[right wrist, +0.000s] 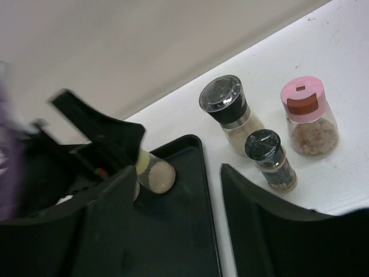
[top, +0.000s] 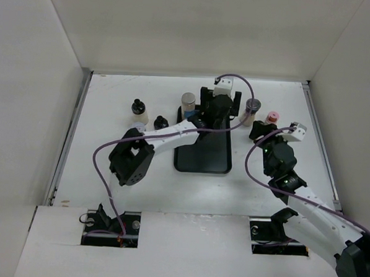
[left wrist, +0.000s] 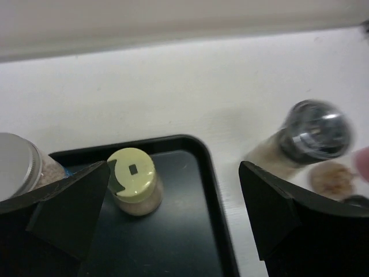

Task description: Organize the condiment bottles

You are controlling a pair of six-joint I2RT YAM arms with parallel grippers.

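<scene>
My left gripper (top: 212, 111) hangs open over the far end of the black tray (top: 200, 153). In the left wrist view the gripper (left wrist: 173, 216) is empty. A yellow-capped jar (left wrist: 134, 180) stands free on the tray beside its left finger (left wrist: 66, 210). It also shows in the right wrist view (right wrist: 154, 174). A silver-capped jar (left wrist: 16, 163) stands at the tray's far left (top: 188, 101). A grey-topped grinder (right wrist: 226, 108), a small black-capped bottle (right wrist: 270, 158) and a pink-capped jar (right wrist: 305, 114) stand on the table right of the tray. My right gripper (right wrist: 173, 231) is open and empty beside them.
Two black-capped bottles (top: 137, 109) (top: 161, 122) and a pale-capped one (top: 138, 128) stand on the table left of the tray, by the left arm. White walls enclose the table on three sides. The tray's near half (right wrist: 173, 242) holds nothing.
</scene>
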